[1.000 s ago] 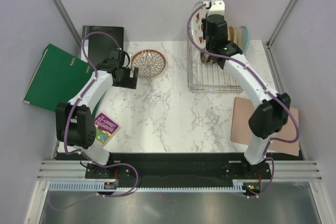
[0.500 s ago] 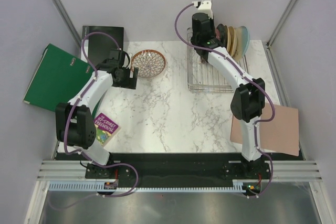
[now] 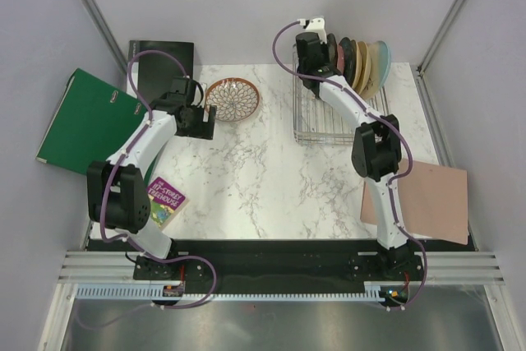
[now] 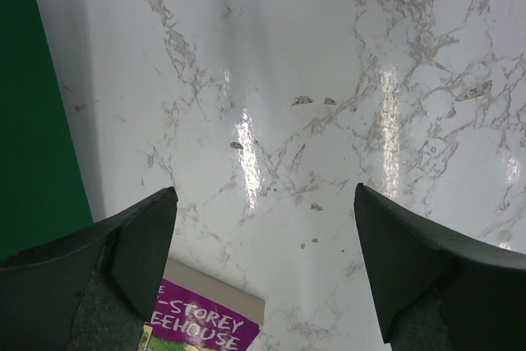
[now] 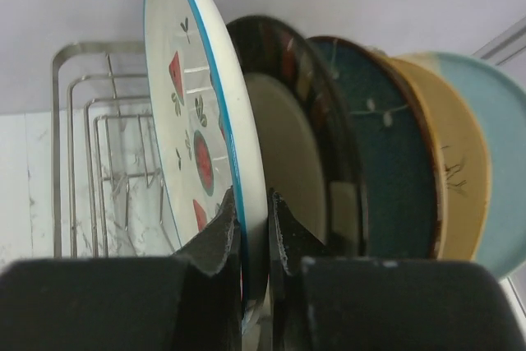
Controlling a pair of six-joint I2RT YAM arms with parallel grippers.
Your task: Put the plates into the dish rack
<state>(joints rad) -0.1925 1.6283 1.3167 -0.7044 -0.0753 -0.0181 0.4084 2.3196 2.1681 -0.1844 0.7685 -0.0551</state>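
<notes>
A white plate with red fruit motifs and a blue rim (image 5: 193,137) stands on edge at the back of the silver wire dish rack (image 3: 333,121). My right gripper (image 5: 253,203) is shut on its rim, seen from above at the rack's far left corner (image 3: 319,45). Just behind it stands a dark-rimmed plate with a cream centre (image 5: 283,145). A brown plate with a white petal lattice (image 3: 233,99) lies flat on the marble. My left gripper (image 3: 200,121) hovers just left of it, open and empty (image 4: 263,203) over bare marble.
More plates stand upright in the rack: dark teal (image 5: 386,162), tan (image 5: 456,178) and pale teal (image 5: 503,154). A green folder (image 3: 86,121), a black notebook (image 3: 162,59) and a purple book (image 3: 164,200) lie at the left. A pinkish-tan board (image 3: 427,199) lies at the right.
My right arm has moved down, carrying the white fruit plate up against the row of upright plates. The left arm has stayed where it was.
</notes>
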